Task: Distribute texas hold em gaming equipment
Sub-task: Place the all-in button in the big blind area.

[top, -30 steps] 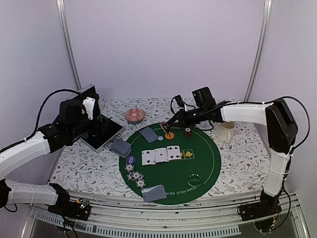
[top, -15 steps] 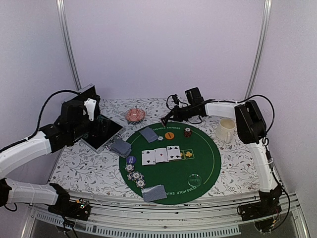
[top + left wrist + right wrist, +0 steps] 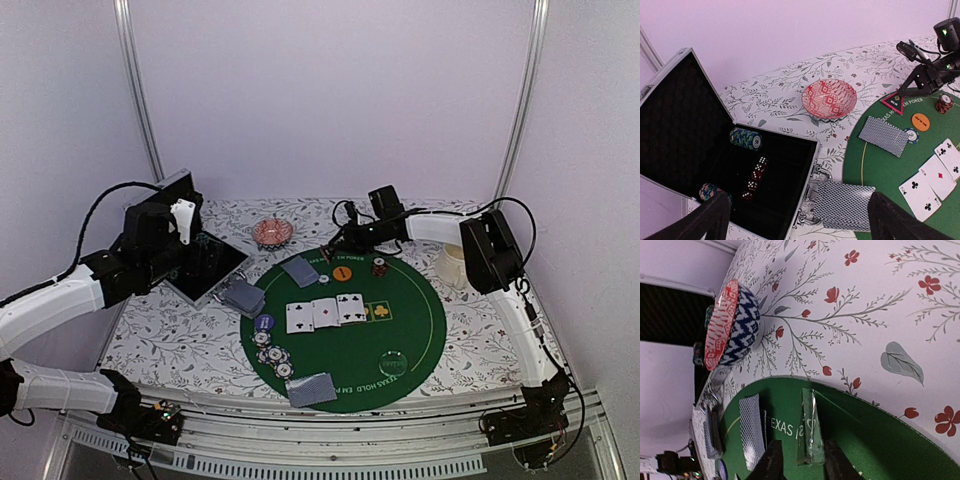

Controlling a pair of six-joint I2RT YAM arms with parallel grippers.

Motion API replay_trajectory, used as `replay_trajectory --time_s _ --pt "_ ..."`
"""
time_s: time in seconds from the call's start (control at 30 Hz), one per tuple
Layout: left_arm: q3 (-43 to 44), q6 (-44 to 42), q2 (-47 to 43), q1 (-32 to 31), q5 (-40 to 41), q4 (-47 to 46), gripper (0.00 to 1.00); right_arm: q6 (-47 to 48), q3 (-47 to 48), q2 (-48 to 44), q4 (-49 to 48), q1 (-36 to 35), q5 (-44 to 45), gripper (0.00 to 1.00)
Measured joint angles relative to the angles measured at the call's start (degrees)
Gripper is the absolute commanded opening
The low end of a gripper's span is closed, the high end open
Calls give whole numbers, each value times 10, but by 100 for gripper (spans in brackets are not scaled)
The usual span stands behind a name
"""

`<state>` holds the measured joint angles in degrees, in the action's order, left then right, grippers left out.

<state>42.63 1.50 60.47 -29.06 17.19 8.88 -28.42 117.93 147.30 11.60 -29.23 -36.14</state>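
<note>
On the far edge of the round green mat (image 3: pixel 410 330) stands a small triangular marker (image 3: pixel 810 432), dark with a red rim in the left wrist view (image 3: pixel 893 101). My right gripper (image 3: pixel 801 462) straddles it, jaws slightly open, a gap on the left side. An orange button (image 3: pixel 343 272), a red-brown chip stack (image 3: pixel 379 266) and two face-down cards (image 3: pixel 299 271) lie close by. Three face-up cards (image 3: pixel 326 313) sit mid-mat, chips (image 3: pixel 272 352) at its left. My left gripper (image 3: pixel 807 222) hangs wide open over the open black case.
An open black case (image 3: pixel 790 210) at the left holds a chip roll (image 3: pixel 745 138) and red dice (image 3: pixel 755 177). A pink patterned dish (image 3: pixel 272 232) stands behind the mat. The cream mug (image 3: pixel 455 265) stands on the right, partly behind my right arm. More face-down cards (image 3: pixel 311 389) lie near the front.
My right arm has folded in and its gripper moved down to the mat's far edge. Its jaws have parted a little round the marker. The left arm is still.
</note>
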Motion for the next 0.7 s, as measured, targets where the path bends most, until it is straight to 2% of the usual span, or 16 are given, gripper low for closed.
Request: replay_trajectory --time_s 0.07,0.17,0.27,0.53,0.7 --pt "0 0 0 0 0 0 98 -3 0 0 5 0 3 55" --pt "-1 0 0 0 -1 0 98 -2 0 0 13 0 17 71" --pt "-1 -1 0 0 -3 0 98 7 0 -3 20 0 30 100" --pt "-6 -14 -1 0 -45 -7 98 52 0 -47 58 -3 102 99" --pt "-27 -58 -12 0 -163 -33 98 93 0 -103 91 -6 125 99"
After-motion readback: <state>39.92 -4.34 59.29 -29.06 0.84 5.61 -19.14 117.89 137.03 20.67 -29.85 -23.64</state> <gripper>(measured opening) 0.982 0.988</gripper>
